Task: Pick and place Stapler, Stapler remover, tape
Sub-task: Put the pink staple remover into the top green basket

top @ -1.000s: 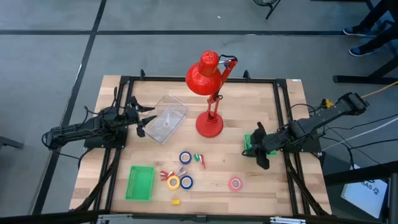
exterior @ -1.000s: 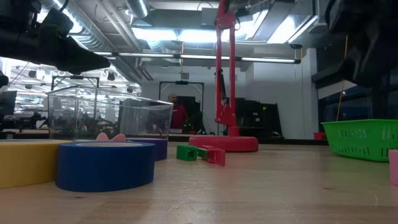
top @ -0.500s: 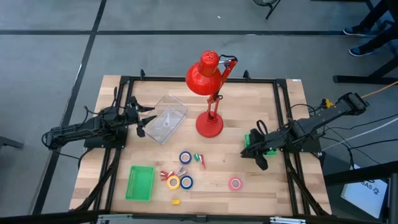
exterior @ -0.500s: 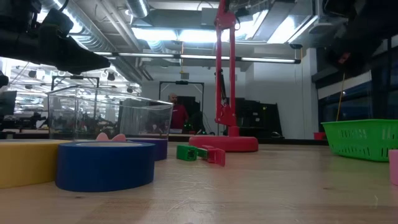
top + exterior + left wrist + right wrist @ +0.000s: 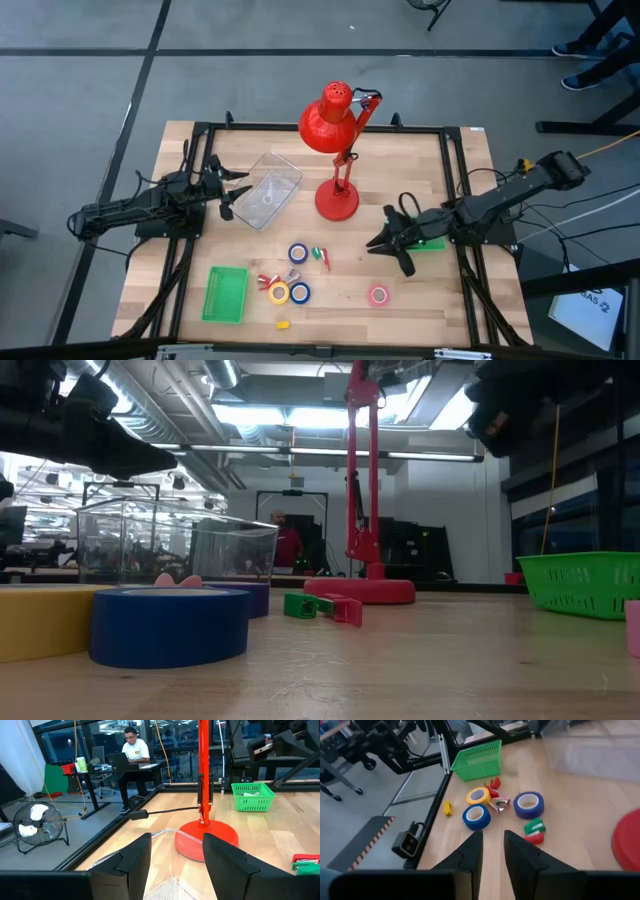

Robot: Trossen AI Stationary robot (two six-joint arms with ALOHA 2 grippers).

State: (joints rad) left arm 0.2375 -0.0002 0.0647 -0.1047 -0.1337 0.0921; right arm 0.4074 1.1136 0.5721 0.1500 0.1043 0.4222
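Observation:
Several tape rolls lie near the table's front middle: blue (image 5: 298, 253), yellow (image 5: 279, 293), blue (image 5: 299, 292) and, apart to the right, pink (image 5: 378, 295). Among them lie a small green and red pair that looks like mini staplers (image 5: 534, 831) and a red-and-silver stapler remover (image 5: 497, 802). My right gripper (image 5: 388, 248) hovers above the bare table right of this group, slanting down toward it. Its fingers stand a narrow gap apart (image 5: 493, 845) with nothing between them. My left gripper (image 5: 228, 197) waits open at the left, beside the clear container (image 5: 265, 190).
A red desk lamp stands on its round base (image 5: 337, 200) at mid table. A green basket (image 5: 226, 293) sits at the front left, with a small yellow piece (image 5: 283, 324) near the front edge. A green thing (image 5: 432, 243) shows under my right arm. Black frame rails border the table.
My right gripper has gone toward the table's left, out over the table's middle, and risen a little. It has tipped from pointing steeply down to a shallower slant. The gap between its fingers looks the same. The tape rolls and small pieces have stayed put.

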